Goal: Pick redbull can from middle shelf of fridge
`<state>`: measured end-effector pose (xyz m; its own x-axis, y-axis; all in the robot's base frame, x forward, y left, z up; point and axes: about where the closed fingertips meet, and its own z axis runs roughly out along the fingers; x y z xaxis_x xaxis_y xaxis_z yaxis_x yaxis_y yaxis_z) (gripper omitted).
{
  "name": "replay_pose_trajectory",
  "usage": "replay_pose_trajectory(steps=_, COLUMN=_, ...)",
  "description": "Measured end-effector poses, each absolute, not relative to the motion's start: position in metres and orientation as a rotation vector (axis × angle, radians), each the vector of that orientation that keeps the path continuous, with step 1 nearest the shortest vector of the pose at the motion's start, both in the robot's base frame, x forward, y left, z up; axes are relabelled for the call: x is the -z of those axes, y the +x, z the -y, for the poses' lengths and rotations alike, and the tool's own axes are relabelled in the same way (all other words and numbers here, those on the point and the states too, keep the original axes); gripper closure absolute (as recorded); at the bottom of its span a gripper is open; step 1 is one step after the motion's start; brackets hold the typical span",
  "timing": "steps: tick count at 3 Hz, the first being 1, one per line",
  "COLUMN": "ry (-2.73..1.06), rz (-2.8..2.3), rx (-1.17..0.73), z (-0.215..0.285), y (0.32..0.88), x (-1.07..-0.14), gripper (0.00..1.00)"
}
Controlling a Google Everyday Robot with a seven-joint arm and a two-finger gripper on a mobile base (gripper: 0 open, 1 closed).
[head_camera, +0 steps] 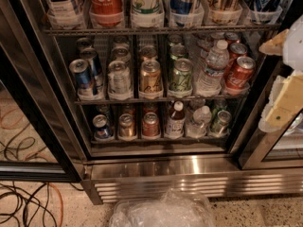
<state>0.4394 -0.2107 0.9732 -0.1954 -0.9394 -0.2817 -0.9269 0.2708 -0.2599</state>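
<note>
The fridge [189,170] stood on a speckled floor [265,212], its ribbed steel base just behind a crumpled clear plastic bag [163,213]. Black and orange cables [28,206] lay tangled at the left. The redbull can [83,78], slim, blue and silver with a silver top, stood upright at the left front of the middle shelf [156,100]. The gripper [286,86] hung at the right edge, well apart from the can; it was open.

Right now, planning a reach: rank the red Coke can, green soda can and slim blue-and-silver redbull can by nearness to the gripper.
From the gripper at the right edge:
1. red Coke can, right end.
2. green soda can, centre.
3. redbull can, left end.
</note>
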Motion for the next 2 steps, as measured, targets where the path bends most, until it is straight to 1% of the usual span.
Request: replay_pose_trajectory(steps=2, ry=-1.6, rz=-2.02, rx=-0.078, z=0.19, y=0.439, x=-0.956, gripper=0.0)
